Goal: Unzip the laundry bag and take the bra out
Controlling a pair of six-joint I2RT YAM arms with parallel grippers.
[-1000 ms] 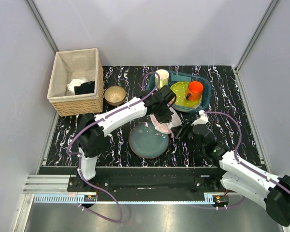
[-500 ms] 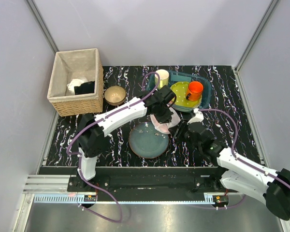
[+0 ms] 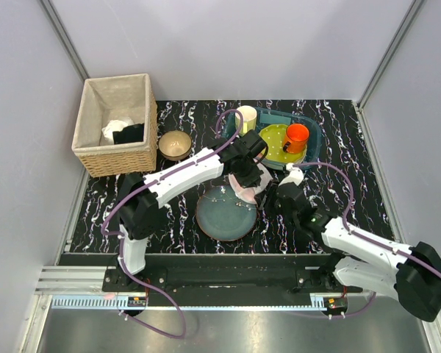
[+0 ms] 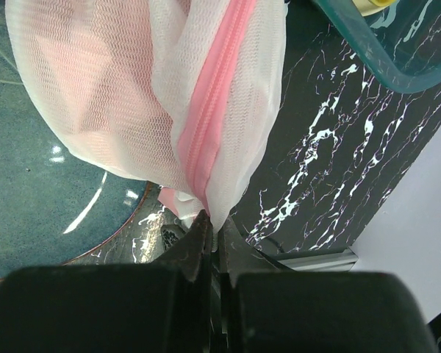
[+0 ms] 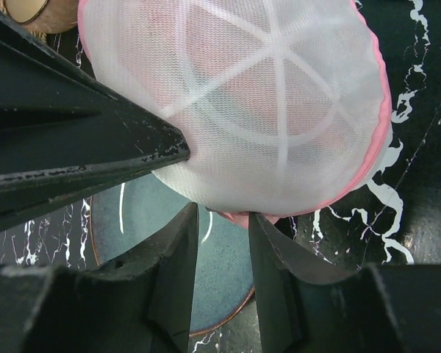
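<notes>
The laundry bag, white mesh with pink zip trim, hangs from my left gripper above the right rim of the blue-grey plate. My left gripper is shut on the bag's mesh edge beside the pink zip. A pink shape shows faintly through the mesh; the bra itself is hidden. My right gripper is open just right of the bag. In the right wrist view its fingertips sit at the bag's lower edge, with a pink fold between the jaws.
A teal tub holds a yellow-green plate and an orange cup. A cream cup and a gold bowl stand behind. A wicker basket with white and black cloth sits at far left.
My right gripper has moved left and away from me toward the bag, now reaching its lower edge. The left arm and the bag have stayed still.
</notes>
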